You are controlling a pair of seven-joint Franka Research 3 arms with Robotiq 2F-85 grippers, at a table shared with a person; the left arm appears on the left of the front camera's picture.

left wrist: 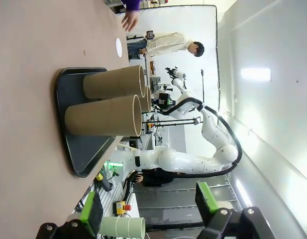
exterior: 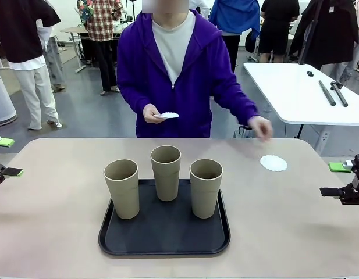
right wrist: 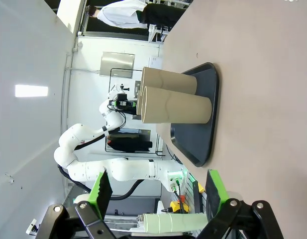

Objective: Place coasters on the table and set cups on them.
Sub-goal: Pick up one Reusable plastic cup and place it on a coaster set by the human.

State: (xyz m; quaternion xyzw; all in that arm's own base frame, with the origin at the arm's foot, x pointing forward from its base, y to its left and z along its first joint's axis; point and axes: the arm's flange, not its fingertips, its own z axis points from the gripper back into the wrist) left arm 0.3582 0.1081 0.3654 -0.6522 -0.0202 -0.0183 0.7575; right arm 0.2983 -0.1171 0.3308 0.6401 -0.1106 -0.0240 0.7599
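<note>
Three tan cups (exterior: pixel 122 189) (exterior: pixel 166 172) (exterior: pixel 206 187) stand upright on a black tray (exterior: pixel 164 244) in the middle of the beige table (exterior: pixel 51 232). One white lacy coaster (exterior: pixel 273 163) lies on the table at the far right, and the person's hand (exterior: pixel 260 128) hovers just behind it. The person's other hand holds more coasters (exterior: pixel 166 115) at waist height. My left gripper (exterior: pixel 6 172) is open at the table's left edge. My right gripper (exterior: pixel 336 179) is open at the right edge. Both are far from the cups. From the left wrist, the open gripper (left wrist: pixel 151 206) faces the cups (left wrist: pixel 103 117) and the coaster (left wrist: pixel 118 47). From the right wrist, the open gripper (right wrist: pixel 158 191) faces the cups (right wrist: pixel 175 109).
The tray (left wrist: pixel 83 154) (right wrist: pixel 203 144) takes up the table's centre front. Bare tabletop lies to either side of it and behind it. A white table (exterior: pixel 301 93) with dark rods stands behind at the right. Other people stand farther back.
</note>
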